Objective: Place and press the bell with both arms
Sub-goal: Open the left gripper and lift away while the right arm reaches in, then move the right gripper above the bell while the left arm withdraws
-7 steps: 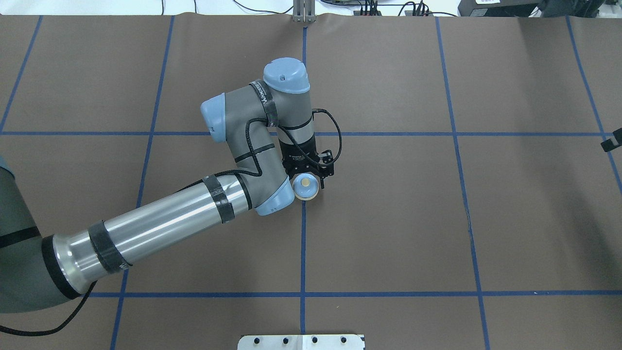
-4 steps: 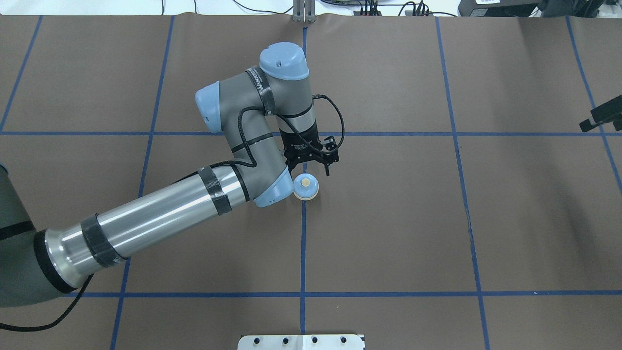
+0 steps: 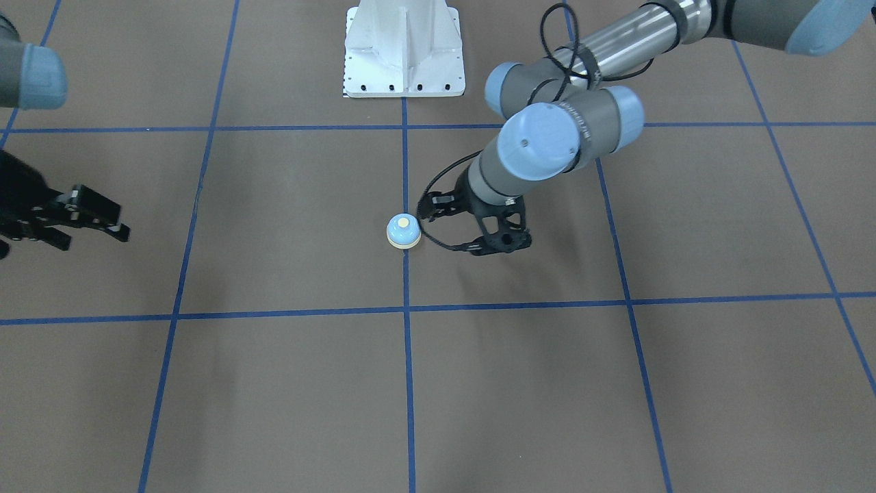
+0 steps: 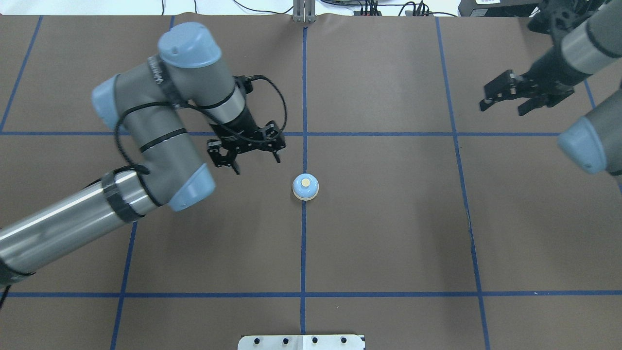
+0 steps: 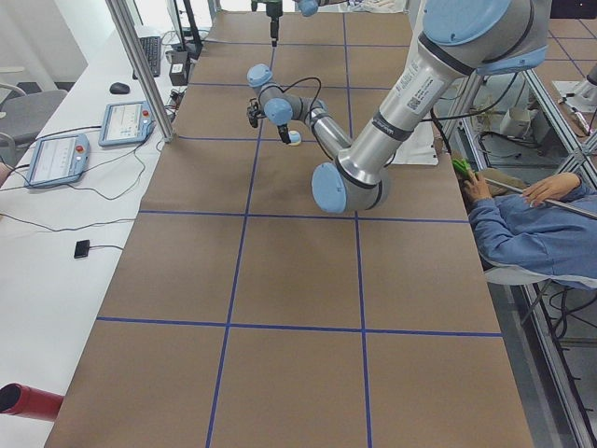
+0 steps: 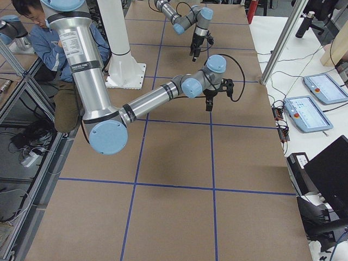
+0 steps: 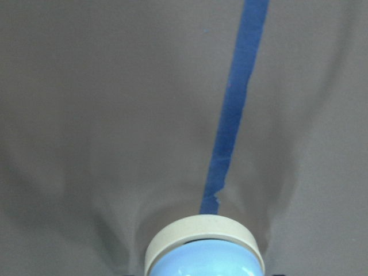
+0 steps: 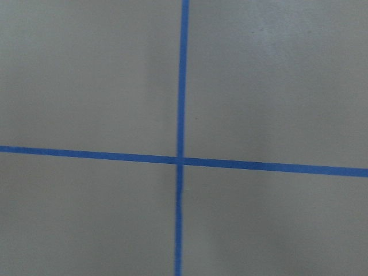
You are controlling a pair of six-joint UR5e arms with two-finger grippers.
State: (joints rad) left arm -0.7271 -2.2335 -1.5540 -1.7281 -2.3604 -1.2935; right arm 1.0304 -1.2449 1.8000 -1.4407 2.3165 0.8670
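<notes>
grey left arm (image 4: 160, 141) crooks downward, fingers (image 4: 235, 167) spread near the bell (image 4: 305, 187).

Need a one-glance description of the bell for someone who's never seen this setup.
On the brown table gridded with blue tape, follow the centre tape line running away from the robot. The bell sits on that line, the open left gripper nearby but not touching. Unlike the light-blue joint caps, it is a small free-standing dome with a cream button and cream base rim.

Left tool (image 4: 257, 165), right tool (image 4: 502, 110): jaws apart
</notes>
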